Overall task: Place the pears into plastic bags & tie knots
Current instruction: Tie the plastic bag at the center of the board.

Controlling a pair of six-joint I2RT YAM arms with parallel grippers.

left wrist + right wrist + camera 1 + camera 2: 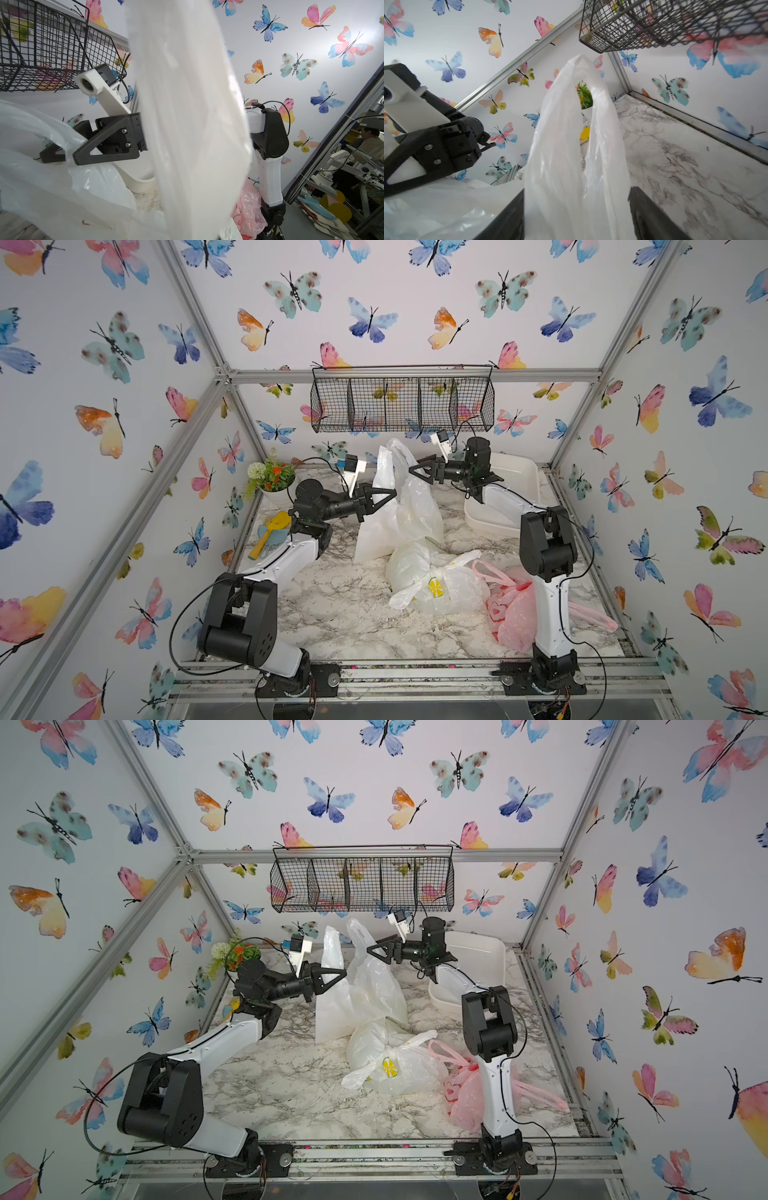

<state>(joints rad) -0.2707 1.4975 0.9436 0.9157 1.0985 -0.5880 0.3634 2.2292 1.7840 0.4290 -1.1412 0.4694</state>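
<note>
Pink bag (513, 618) and lemon bag (440, 589) look knotted; white bag (399, 522) untied, left tool (392, 494) clamped on it, right tool (411, 469) apart.

place: robot lab cell | signs: aluminium frame (540, 375), butterfly backdrop (374, 319), workbench clutter (349, 170) outside

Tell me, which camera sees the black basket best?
The top views: both show the whole basket hanging at the back, with all its compartments. The left wrist view catches only one end of the basket; the right wrist view just a blurry corner from underneath.
</note>
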